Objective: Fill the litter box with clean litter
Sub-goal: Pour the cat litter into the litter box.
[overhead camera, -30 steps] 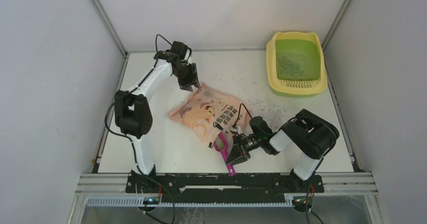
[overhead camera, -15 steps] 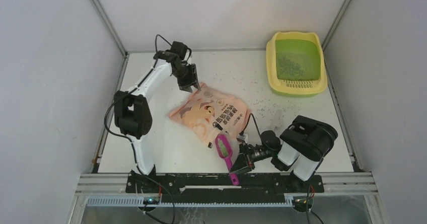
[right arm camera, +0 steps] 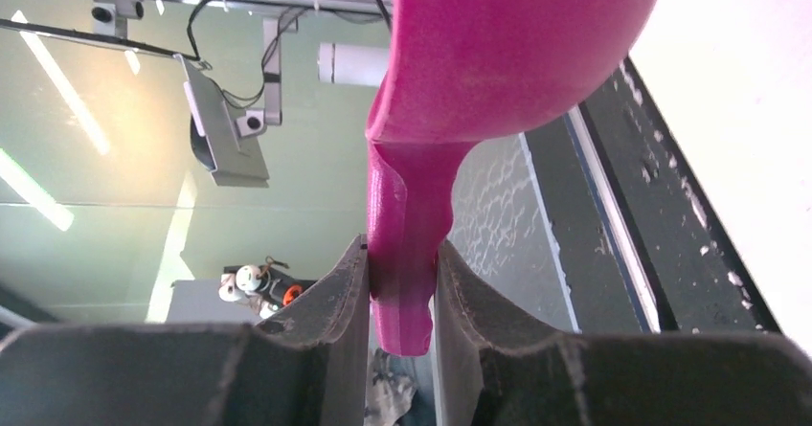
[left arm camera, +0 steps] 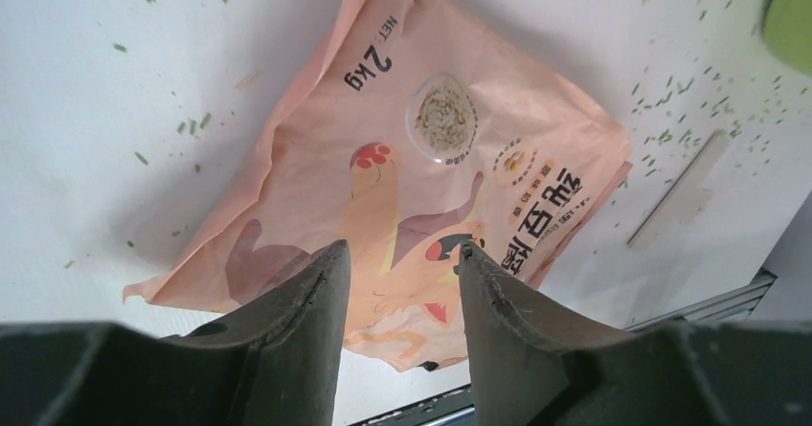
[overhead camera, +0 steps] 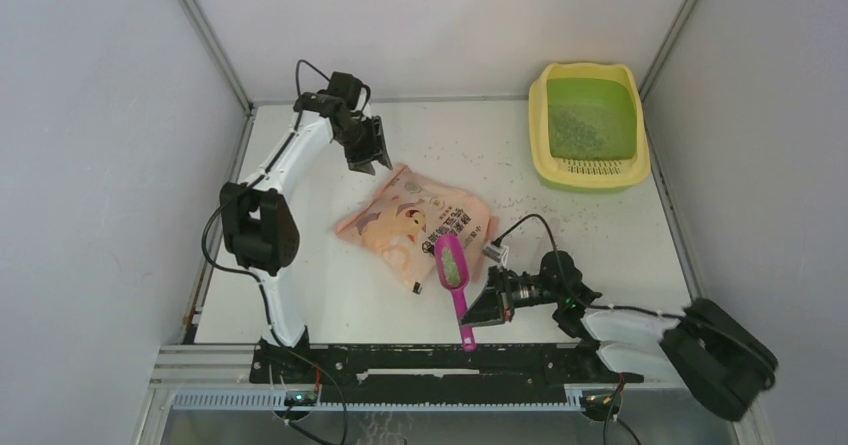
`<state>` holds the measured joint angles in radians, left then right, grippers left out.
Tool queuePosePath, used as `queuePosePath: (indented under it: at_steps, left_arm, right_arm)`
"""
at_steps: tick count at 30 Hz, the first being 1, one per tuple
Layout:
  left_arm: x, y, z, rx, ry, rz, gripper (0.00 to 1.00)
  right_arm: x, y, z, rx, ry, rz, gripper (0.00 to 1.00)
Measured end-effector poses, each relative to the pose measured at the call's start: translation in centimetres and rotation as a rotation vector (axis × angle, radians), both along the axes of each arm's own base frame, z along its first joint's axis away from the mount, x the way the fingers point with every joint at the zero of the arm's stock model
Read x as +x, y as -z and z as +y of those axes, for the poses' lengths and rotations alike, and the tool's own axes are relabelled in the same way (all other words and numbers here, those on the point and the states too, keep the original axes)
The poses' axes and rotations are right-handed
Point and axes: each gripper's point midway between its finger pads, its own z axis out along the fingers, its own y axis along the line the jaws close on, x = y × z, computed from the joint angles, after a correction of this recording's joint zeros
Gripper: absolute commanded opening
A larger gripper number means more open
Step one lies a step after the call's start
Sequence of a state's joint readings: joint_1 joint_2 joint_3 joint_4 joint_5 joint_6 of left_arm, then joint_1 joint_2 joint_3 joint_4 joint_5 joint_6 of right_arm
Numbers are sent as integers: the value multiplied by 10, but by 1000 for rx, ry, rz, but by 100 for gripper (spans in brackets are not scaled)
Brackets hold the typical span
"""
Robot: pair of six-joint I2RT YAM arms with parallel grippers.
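The litter box (overhead camera: 588, 181), yellow rim and green basin, stands at the back right with dark litter granules (overhead camera: 573, 125) in it. The peach-pink bag (overhead camera: 412, 223) lies flat mid-table and fills the left wrist view (left arm camera: 431, 158). My left gripper (overhead camera: 368, 155) hovers open just beyond the bag's far corner, its jaws apart over the bag (left arm camera: 402, 258) with nothing between them. My right gripper (overhead camera: 480, 310) is shut on the handle of the magenta scoop (overhead camera: 452, 265), bowl up over the bag's near edge with greenish contents. In the right wrist view the gripper (right arm camera: 402, 249) pinches the scoop (right arm camera: 507, 43).
Loose granules (overhead camera: 470, 150) are scattered over the white table between bag and box. A small white strip (overhead camera: 548, 233) lies right of the bag and shows in the left wrist view (left arm camera: 685, 191). The black frame rail (overhead camera: 450, 360) runs along the near edge.
My right arm has lifted the scoop, turning its bowl up. My left gripper has moved slightly back and left, off the bag's corner.
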<state>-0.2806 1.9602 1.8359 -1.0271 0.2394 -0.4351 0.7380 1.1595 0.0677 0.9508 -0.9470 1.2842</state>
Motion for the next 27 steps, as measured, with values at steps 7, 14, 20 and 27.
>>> queuePosePath:
  at_steps: [7,14,20,27]
  left_arm:
    - [8,-13,7,-20,-20,-31,50]
    - [5,-16,2,-46,1,-27,50]
    - [-3,-19,2,-60,27,-33,50]
    - [-12,-20,-3,-99,54,-30,51]
  right_arm:
    - [56,-47,-22,8,184,-111,0]
    - [149,-68,-77,-24,504,-82,0]
    - [224,-71,-143,-50,784,3,0]
    - [286,-98,-198,-94,932,8,0]
